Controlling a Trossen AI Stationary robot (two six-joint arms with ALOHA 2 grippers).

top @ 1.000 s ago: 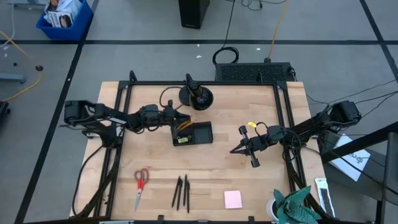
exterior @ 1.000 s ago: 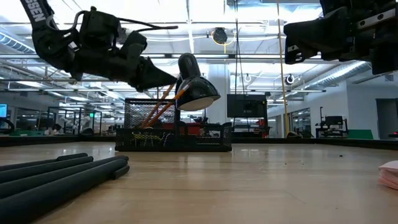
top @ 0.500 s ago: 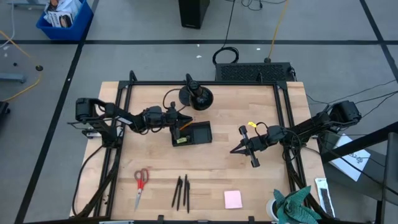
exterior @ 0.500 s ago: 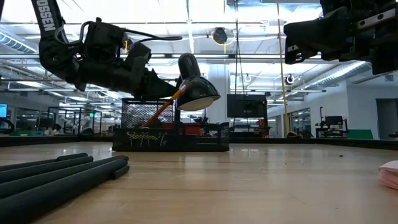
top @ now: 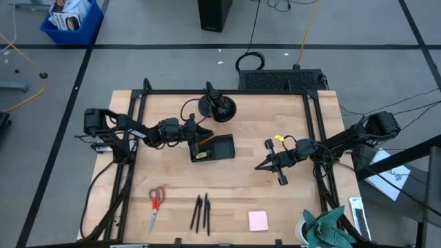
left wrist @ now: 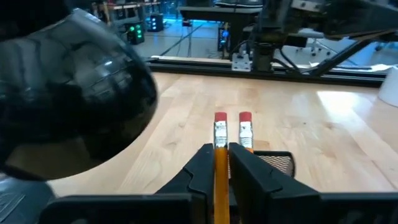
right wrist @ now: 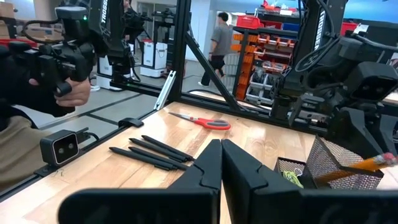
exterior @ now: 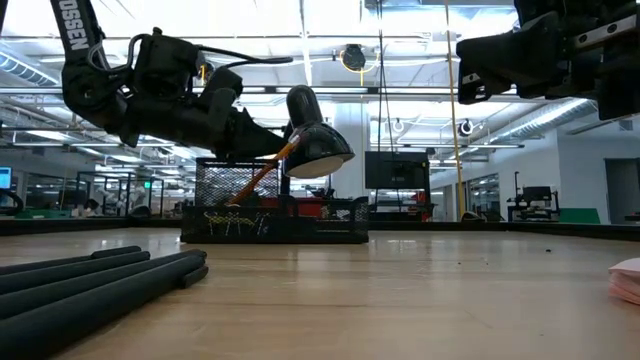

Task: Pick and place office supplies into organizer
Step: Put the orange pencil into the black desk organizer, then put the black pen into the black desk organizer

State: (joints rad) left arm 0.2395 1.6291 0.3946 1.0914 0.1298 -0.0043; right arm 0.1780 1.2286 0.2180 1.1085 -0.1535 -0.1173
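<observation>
My left gripper (top: pixel 196 133) is over the left end of the black organizer (top: pixel 215 147), shut on an orange pencil (exterior: pixel 268 168). A second orange pencil (left wrist: pixel 245 132) stands beside it in the organizer's mesh cup (left wrist: pixel 275 163). A tiny yellow item (top: pixel 200 156) lies in the tray. The red-handled scissors (top: pixel 156 200), four black pens (top: pixel 201 212) and the pink pad (top: pixel 258 220) lie flat near the table's near edge. My right gripper (top: pixel 264 166) hangs shut above the table, right of the organizer. My left gripper pinches the orange pencil between its two fingers, on the shaft a little below the eraser end (left wrist: pixel 219 142). The fingers come from the table's left, slanting down. The pencil is tilted, its eraser end (exterior: pixel 292 150) up and its lower end (exterior: pixel 236 197) inside the mesh cup.
A black lamp with a round base (top: pixel 217 107) stands just beyond the organizer, its shade (exterior: pixel 318 145) close to my left gripper. A black frame (top: pixel 313 117) borders the table. A plant (top: pixel 327 227) sits at the near right corner. People move in the room beyond.
My left gripper sank lower, carrying the pencil, which now stands close beside the other one in the cup. The organizer slid slightly left. For the last half second nothing moved.
</observation>
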